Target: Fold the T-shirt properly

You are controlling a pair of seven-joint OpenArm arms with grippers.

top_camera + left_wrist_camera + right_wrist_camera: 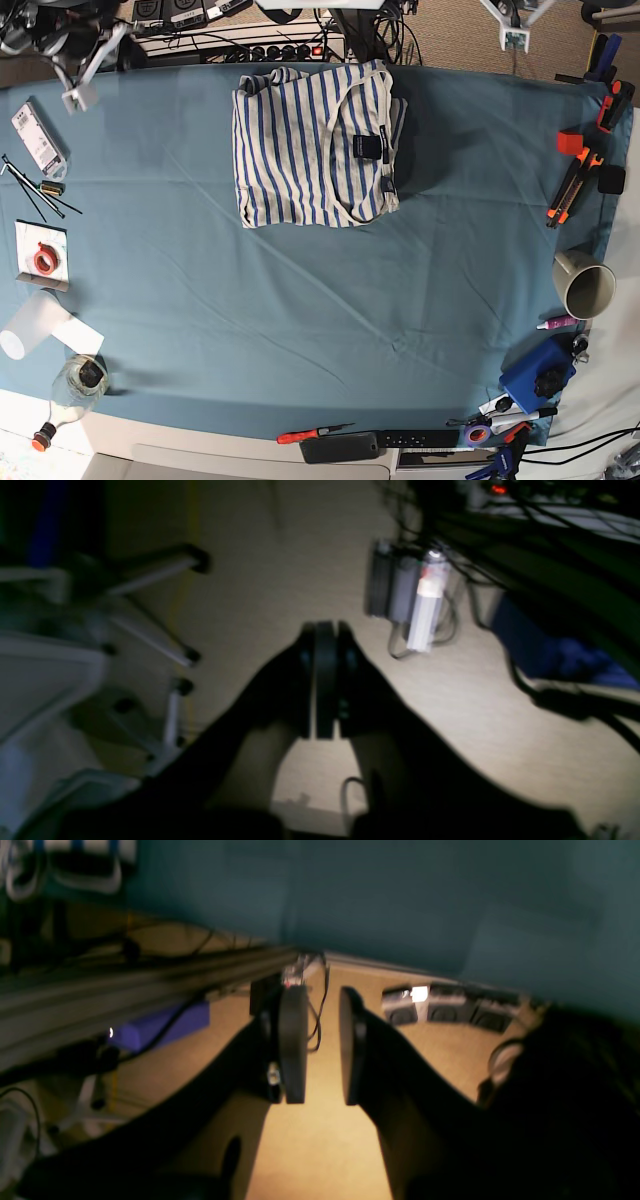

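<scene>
The T-shirt (310,145), white with thin blue stripes, lies folded into a rough rectangle at the back middle of the teal table (300,320), its dark neck label (368,146) facing up. No gripper touches it, and both show at the top edge of the base view. In the left wrist view my left gripper (325,627) is shut, pads pressed together with nothing between them, hanging over beige floor. My right gripper (322,995) stands open with an empty gap, also over the floor beside the table's edge.
Orange clamps (580,170), a beige cup (585,283) and a blue box (537,375) line the right edge. A white box (37,138), a red tape roll (43,260) and a bottle (70,385) sit at left. A red screwdriver (315,433) lies at the front.
</scene>
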